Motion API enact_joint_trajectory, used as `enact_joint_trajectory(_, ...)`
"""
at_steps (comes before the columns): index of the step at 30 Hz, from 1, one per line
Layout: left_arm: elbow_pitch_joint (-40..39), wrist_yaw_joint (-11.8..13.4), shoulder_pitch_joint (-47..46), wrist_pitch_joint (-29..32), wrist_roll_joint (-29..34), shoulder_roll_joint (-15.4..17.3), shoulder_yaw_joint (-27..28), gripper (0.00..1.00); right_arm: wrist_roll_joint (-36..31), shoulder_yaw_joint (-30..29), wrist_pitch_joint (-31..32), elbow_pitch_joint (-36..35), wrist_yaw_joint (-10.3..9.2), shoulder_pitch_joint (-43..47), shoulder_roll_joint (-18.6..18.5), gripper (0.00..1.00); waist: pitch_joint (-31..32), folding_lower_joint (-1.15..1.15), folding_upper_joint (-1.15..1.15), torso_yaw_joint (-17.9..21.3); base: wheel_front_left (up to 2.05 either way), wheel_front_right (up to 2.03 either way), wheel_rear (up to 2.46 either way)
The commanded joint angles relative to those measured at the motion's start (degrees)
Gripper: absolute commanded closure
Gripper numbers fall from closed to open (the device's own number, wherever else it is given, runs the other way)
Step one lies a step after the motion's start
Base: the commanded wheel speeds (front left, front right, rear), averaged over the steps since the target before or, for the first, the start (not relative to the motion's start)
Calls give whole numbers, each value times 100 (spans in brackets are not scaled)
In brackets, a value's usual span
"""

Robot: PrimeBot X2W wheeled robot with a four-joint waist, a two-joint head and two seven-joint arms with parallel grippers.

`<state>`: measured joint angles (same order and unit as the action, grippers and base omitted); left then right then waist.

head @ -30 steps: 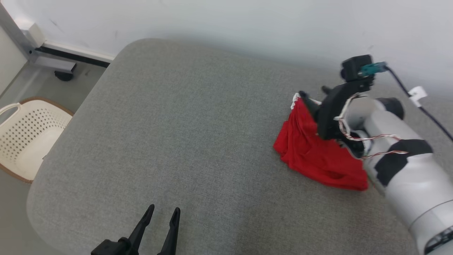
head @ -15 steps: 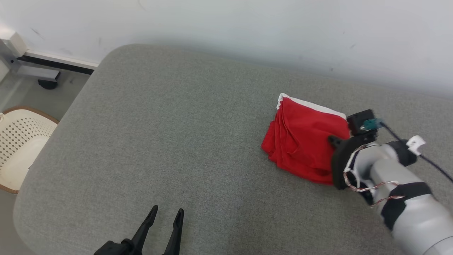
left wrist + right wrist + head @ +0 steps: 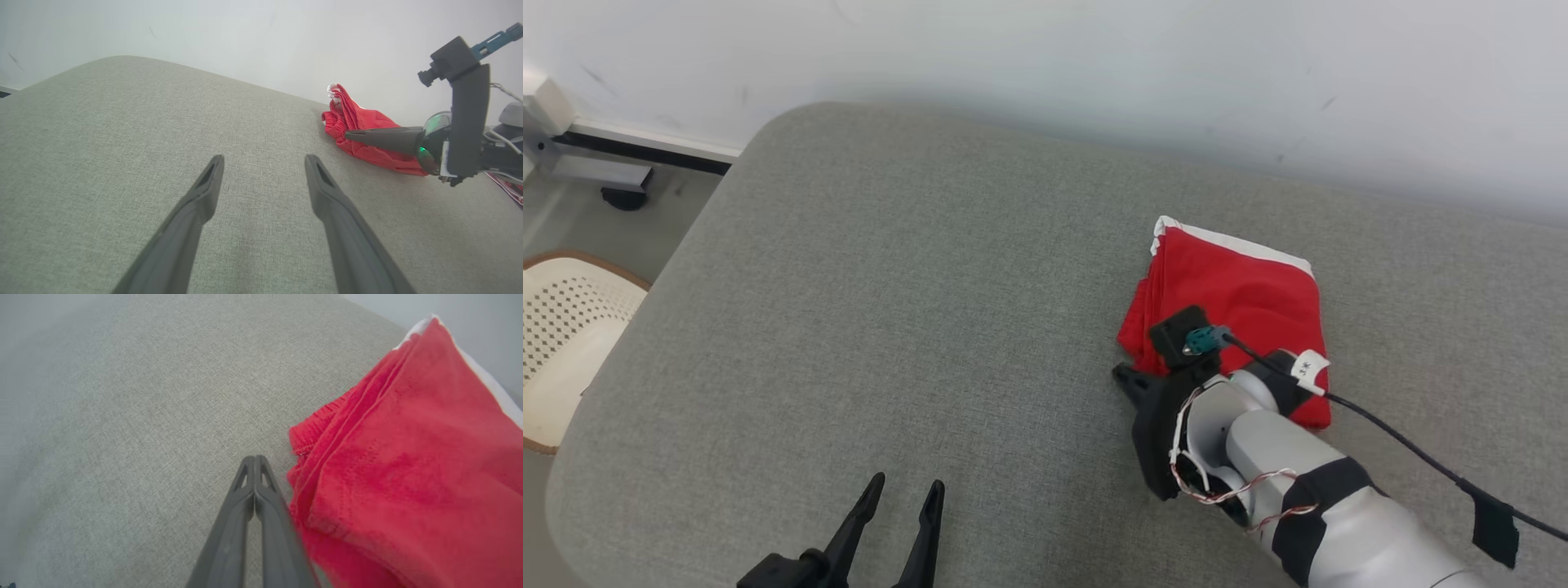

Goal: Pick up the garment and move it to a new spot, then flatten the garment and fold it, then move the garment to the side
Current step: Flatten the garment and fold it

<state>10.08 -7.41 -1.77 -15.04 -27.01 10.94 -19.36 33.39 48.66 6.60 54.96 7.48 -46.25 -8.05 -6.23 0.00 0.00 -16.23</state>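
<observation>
The garment [image 3: 1241,298] is red with a white band along its far edge and lies folded on the grey cushion [image 3: 915,327], toward the right. My right gripper [image 3: 254,458] is shut with nothing between its fingers. It lies low over the cushion just beside the garment's [image 3: 408,465] left edge, fingers pressed together. From the left wrist view the right gripper [image 3: 347,134] points at the garment's [image 3: 359,120] near-left corner. In the head view its wrist [image 3: 1176,425] covers that corner. My left gripper [image 3: 905,483] stands open and empty at the front, far from the cloth, its fingers spread [image 3: 263,159].
A white wall [image 3: 1094,65] runs right behind the cushion. On the floor to the left stands a cream perforated basket [image 3: 564,327], with a metal frame foot [image 3: 596,159] further back. A black cable [image 3: 1405,441] trails from the right wrist over the cushion.
The right gripper shut empty and swung round to the garment's near-left corner. The garment now lies flat and folded. The head camera shifted; the left gripper stayed put.
</observation>
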Motion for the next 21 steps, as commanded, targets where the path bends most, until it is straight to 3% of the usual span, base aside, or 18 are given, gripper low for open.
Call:
enact_joint_trajectory(1,-1,-9,-17,-16,-12,9,25,0,77,36,28,-40,2,108,13,100,35,0,0,42,0,0,0)
enact_joint_trajectory(4,2,-9,45,-16,-16,34,66,0,418,70,-2,-439,2,191,73,100,149,0,0,151,0,0,0)
enact_joint_trajectory(5,10,-9,64,-16,-18,37,85,0,499,10,-71,-559,2,216,24,90,195,0,0,183,0,0,0)
enact_joint_trajectory(6,14,-9,92,-16,-22,37,111,0,547,-54,-138,-644,2,266,-38,24,247,0,0,217,0,0,0)
enact_joint_trajectory(7,9,-8,127,-16,-29,37,149,0,591,-137,-218,-739,2,333,-114,0,294,0,0,253,0,0,0)
enact_joint_trajectory(14,-37,142,355,-16,7,37,503,0,257,-1330,-1185,-1188,2,998,-597,0,667,0,0,636,0,0,0)
enact_joint_trajectory(21,-195,316,479,-16,125,126,969,0,-790,-3079,-1835,-1669,3,2205,-457,0,874,0,0,1129,0,0,0)
